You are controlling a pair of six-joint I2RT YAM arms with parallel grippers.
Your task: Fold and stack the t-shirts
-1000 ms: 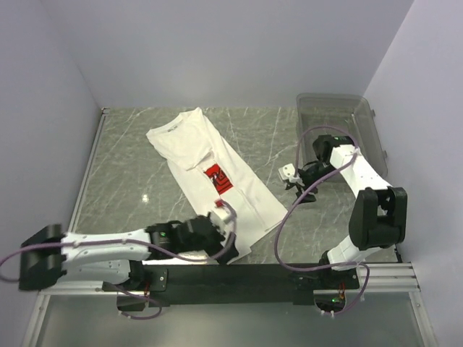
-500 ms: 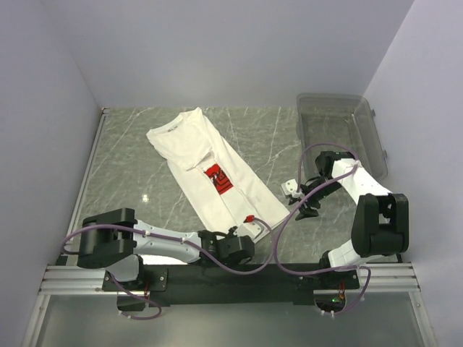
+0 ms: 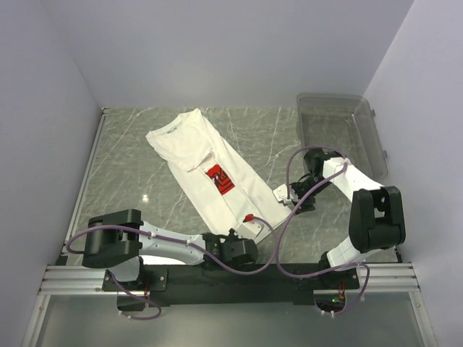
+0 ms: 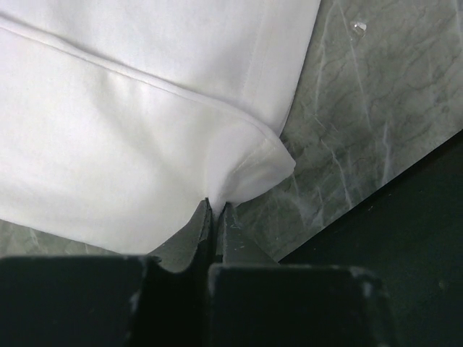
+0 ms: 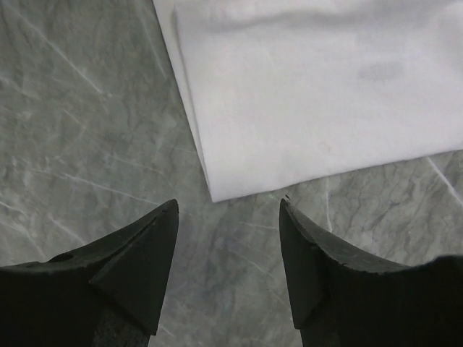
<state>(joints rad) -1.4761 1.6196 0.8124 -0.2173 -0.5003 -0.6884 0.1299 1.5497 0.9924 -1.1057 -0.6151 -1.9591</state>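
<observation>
A white t-shirt (image 3: 210,170) with a red chest print (image 3: 219,178) lies folded lengthwise, running diagonally across the marble table (image 3: 130,181). My left gripper (image 3: 235,237) sits low at the shirt's near hem. In the left wrist view its jaws (image 4: 215,206) are shut on the bunched hem corner of the t-shirt (image 4: 246,163). My right gripper (image 3: 289,204) hovers at the shirt's right hem corner. Seen from the right wrist, it is open (image 5: 228,210) with bare marble between the fingers, and the t-shirt's corner (image 5: 224,184) lies just ahead of the tips, untouched.
A clear grey plastic bin (image 3: 340,130) stands at the back right by the wall. Walls close in the table on the left, back and right. The black mounting rail (image 3: 239,275) runs along the near edge, just behind my left gripper.
My left gripper has dropped to the near hem corner and shut on it. My right gripper has moved left and down to the shirt's right hem corner, staying open.
</observation>
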